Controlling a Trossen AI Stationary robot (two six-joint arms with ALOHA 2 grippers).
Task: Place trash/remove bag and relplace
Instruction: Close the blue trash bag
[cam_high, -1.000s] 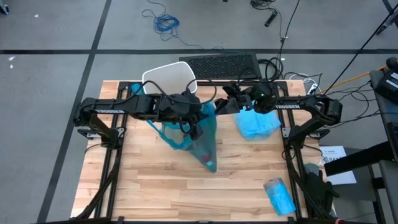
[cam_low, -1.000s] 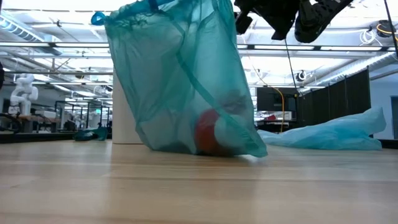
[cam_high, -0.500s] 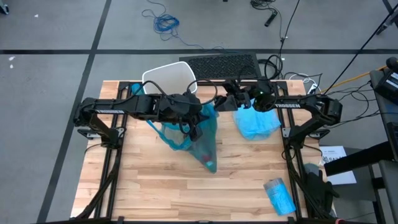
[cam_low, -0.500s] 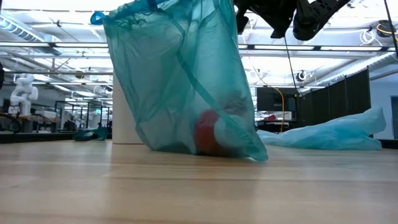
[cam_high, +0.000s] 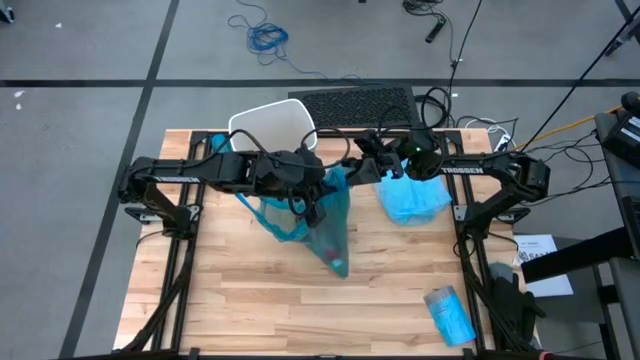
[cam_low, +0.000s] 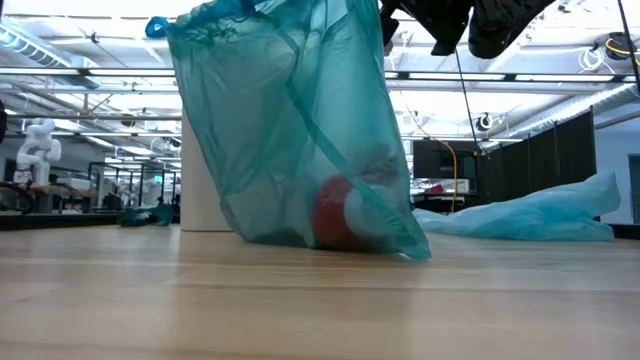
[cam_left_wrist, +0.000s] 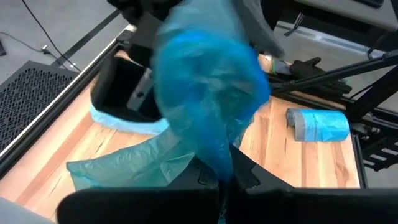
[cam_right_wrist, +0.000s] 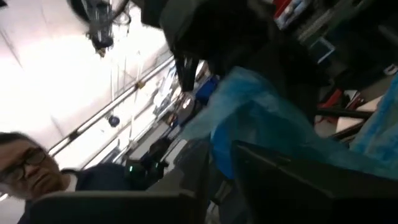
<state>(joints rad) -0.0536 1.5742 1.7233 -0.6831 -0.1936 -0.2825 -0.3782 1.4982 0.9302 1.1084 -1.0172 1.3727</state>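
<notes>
A teal see-through trash bag stands tall in the low view, and a red-and-white bottle shows through its bottom. The other trash inside is only vague shapes. My left gripper is over the table's middle, shut on the bag's top. My right gripper hovers open just right of the bag's top, high in the low view. In its wrist view the bag's blue plastic fills the space ahead of and between its fingers. My left gripper pinches the gathered upper part of the bag between its two shut fingers. The bag hangs below the hold, leaning, with its bottom on the table. My right gripper has the bag's upper edge between its fingers; I cannot tell whether they touch it.
A white bin stands at the far edge behind the bag. A loose pale blue bag lies right of centre. A roll of blue bags lies near the right near corner. A black mat lies beyond the far edge. A person shows beyond the table.
My right gripper has stayed about where it was, beside the bag's top. The bag and my left gripper have stayed where they were.
</notes>
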